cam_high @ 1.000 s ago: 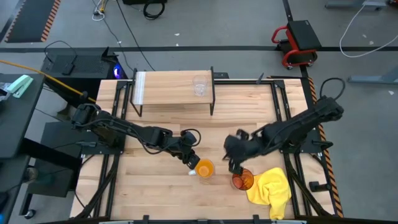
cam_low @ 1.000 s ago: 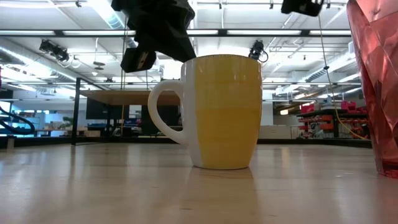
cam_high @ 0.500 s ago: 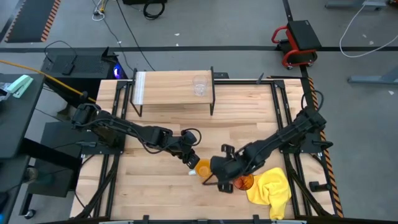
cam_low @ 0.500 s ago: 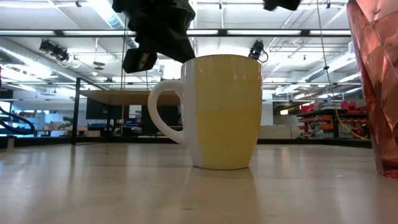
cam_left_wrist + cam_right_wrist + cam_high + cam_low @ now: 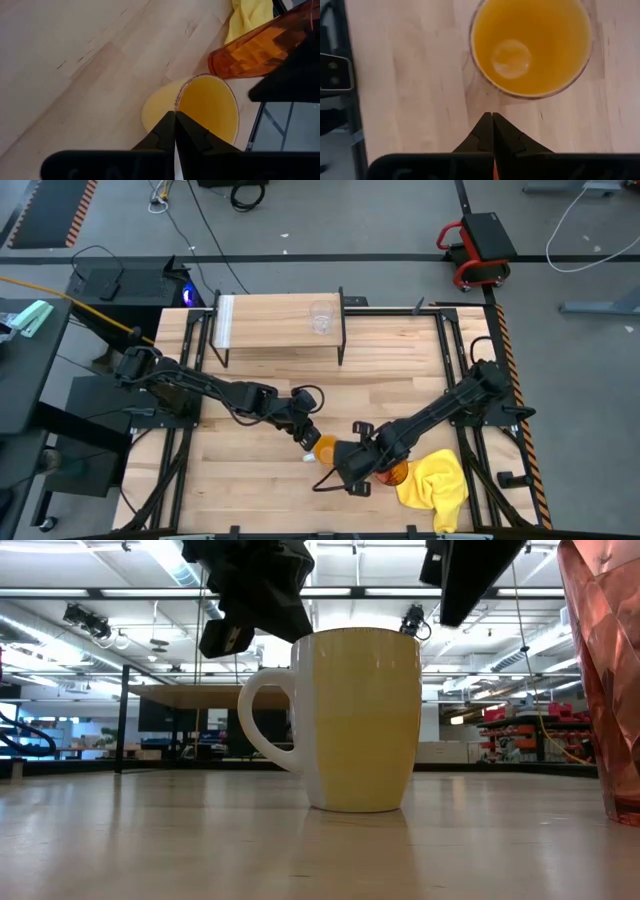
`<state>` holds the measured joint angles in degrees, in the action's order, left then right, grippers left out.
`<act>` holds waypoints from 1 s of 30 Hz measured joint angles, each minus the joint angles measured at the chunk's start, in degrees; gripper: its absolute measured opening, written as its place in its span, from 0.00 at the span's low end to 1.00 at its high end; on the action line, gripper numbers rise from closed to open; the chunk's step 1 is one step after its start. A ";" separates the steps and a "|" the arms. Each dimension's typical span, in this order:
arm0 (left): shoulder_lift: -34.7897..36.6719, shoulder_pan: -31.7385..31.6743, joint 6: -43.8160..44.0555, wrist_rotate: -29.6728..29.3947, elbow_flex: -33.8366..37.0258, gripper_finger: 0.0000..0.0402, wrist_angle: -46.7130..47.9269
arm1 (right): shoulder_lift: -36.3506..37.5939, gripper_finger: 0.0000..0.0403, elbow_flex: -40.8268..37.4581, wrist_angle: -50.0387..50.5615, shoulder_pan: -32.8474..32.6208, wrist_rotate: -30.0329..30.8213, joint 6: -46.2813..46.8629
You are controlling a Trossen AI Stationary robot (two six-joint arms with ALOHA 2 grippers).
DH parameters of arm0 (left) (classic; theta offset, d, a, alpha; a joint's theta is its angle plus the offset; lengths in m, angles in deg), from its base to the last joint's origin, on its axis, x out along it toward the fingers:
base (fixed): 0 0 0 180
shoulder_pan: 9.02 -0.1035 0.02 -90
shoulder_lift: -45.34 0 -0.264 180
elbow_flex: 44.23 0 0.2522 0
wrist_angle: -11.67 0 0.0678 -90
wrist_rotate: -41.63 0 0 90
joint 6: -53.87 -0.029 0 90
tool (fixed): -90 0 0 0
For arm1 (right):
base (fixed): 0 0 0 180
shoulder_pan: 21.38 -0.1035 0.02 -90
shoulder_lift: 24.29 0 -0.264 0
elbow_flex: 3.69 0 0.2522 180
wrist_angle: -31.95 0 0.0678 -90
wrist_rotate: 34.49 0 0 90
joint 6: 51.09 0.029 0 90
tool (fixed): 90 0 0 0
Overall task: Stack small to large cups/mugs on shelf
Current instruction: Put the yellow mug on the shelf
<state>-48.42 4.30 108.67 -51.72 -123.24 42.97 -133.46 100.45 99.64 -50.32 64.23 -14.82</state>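
The orange mug (image 5: 328, 448) with a pale handle (image 5: 262, 718) stands upright on the tabletop near the front middle. My left gripper (image 5: 175, 114) is shut, its tips at the mug's rim on the handle side. My right gripper (image 5: 492, 116) is shut and hangs above the table on the mug's near right side, higher than the rim in the low view (image 5: 465, 585). The amber tumbler (image 5: 393, 472) stands just right of the mug. A clear glass cup (image 5: 320, 317) stands on the shelf (image 5: 265, 322) at the far side. My left gripper points its shut fingertips (image 5: 169, 122) slanting down at the outer side of the mug's rim (image 5: 176, 99), above the handle. Whether they touch the rim I cannot tell. The mug stands on the table.
A crumpled yellow cloth (image 5: 438, 485) lies right of the tumbler at the front right corner. Black frame rails (image 5: 452, 355) run along the table's sides. Bare wood (image 5: 300, 385) lies between the shelf and the mug.
My right gripper has swung from above the tumbler toward the table's left and near edges and has come down beside the mug, dropping into the low view. Mug, tumbler and left gripper have kept their places.
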 joint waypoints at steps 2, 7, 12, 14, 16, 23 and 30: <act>0.00 0.00 0.00 0.00 0.00 0.05 0.40 | -0.10 0.00 -0.05 0.03 0.66 -0.03 0.01; 0.00 0.03 0.02 0.04 -0.02 0.06 3.42 | 0.01 0.00 -0.03 -0.21 2.53 -0.02 1.05; 0.00 0.55 0.09 0.59 -0.02 0.03 6.67 | -0.76 0.00 0.06 -0.32 3.45 -0.73 2.40; 0.00 0.82 0.24 0.61 -0.02 0.03 6.75 | -1.09 0.00 0.17 -0.46 3.42 -1.00 2.54; 0.00 0.94 0.25 0.71 -0.02 0.03 6.81 | -1.36 0.00 0.17 -0.52 3.42 -0.95 2.66; 0.00 1.43 0.26 0.66 -0.02 0.06 7.46 | -0.55 0.00 0.02 -0.07 3.79 -1.00 3.81; 0.00 1.68 0.24 0.68 -0.02 0.04 7.32 | 1.86 0.00 -0.07 5.72 3.66 -0.49 6.06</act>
<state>-48.42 5.98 108.91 -51.05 -123.26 50.29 -131.60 100.38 105.35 -46.66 63.73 -8.76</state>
